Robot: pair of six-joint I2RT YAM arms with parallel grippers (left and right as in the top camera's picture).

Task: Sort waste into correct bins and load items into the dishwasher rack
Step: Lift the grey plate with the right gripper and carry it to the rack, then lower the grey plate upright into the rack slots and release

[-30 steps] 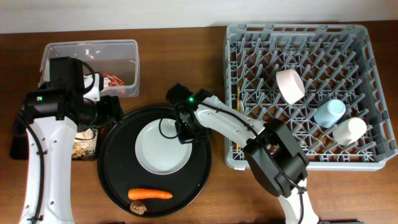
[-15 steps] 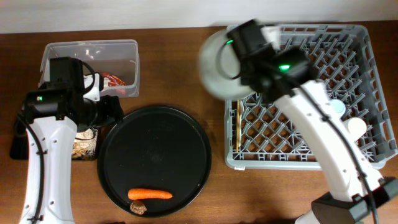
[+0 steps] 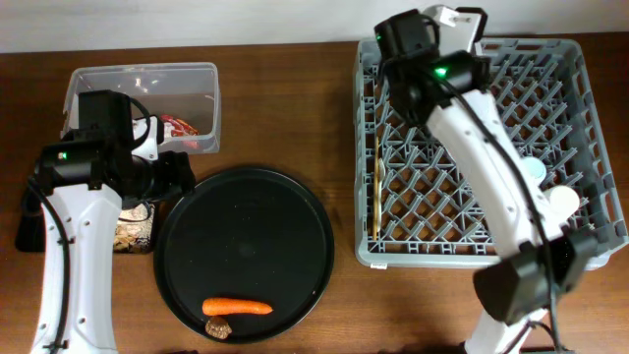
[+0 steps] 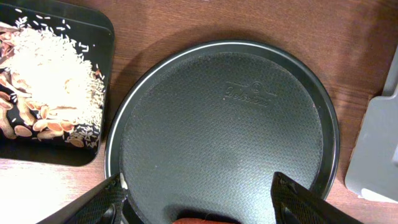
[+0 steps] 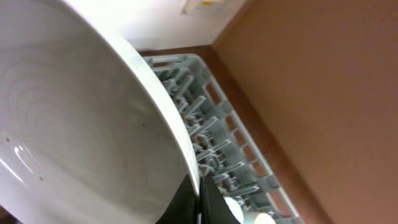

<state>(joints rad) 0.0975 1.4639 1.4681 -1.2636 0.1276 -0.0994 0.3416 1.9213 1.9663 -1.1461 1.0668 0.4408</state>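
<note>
The right gripper (image 5: 198, 202) pinches the white plate (image 5: 81, 124) by its rim, tipped on edge over the rack (image 3: 580, 118), at its far side. The left gripper (image 4: 199, 186) hangs spread; the carrot (image 3: 238, 306) lies left to right.

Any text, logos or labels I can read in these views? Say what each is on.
Embossed logo on the round tray: too faint to read.
Print on the red wrapper: too small to read.
Nothing readable elsewhere.

Item: white round plate (image 5: 81, 124), rim clamped in my right pincer (image 5: 198, 202), steeply tilted; grey pegged rack (image 5: 208, 137) lies just beyond.
</note>
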